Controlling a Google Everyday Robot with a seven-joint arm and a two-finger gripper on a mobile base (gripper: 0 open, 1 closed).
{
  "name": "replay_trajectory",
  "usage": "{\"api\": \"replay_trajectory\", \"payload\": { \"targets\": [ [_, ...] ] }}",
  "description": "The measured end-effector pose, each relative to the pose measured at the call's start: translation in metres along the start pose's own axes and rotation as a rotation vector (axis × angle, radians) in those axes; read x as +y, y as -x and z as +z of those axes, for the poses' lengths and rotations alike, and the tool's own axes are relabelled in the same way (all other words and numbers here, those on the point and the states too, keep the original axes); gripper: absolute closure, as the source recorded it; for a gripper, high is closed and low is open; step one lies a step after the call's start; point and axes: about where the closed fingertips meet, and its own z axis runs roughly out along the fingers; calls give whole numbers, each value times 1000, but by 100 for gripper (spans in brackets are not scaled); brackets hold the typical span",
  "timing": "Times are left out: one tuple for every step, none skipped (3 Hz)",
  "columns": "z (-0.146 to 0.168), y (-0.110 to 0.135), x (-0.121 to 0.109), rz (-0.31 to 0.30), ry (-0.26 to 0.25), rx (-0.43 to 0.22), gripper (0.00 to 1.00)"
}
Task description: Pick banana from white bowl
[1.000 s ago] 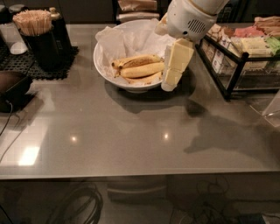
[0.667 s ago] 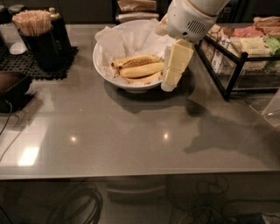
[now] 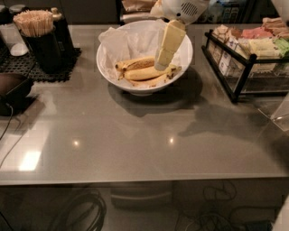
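The white bowl (image 3: 110, 67), lined with crumpled white paper, stands at the back middle of the grey table. Three bananas lie in it. The banana (image 3: 141, 73), long and pale yellow with dark tips, lies across the middle. A banana with a brown streak (image 3: 134, 63) lies behind it and a duller one (image 3: 152, 82) lies in front. My gripper (image 3: 161, 62) hangs down from the white arm head (image 3: 183, 8) above the bowl. Its tip is above the right part of the bananas, and I cannot tell whether it touches them.
A black wire rack (image 3: 246, 67) of packets stands right of the bowl. At the left are a black holder of wooden stirrers (image 3: 38, 38) on a black mat and a dark round object (image 3: 13, 90) with a cable. Bare tabletop (image 3: 135, 140) spreads in front of the bowl.
My gripper has moved left and away from the bowl's right front rim, and is now above the bowl over the bananas. The bananas and bowl have not moved.
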Motion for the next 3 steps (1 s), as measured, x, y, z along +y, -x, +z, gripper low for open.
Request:
{"api": "replay_trajectory", "payload": {
  "targets": [
    [-8, 7, -8, -7, -26, -16, 0],
    [-8, 7, -8, -7, -26, -16, 19],
    [2, 7, -12, -9, -12, -10, 37]
  ]
}}
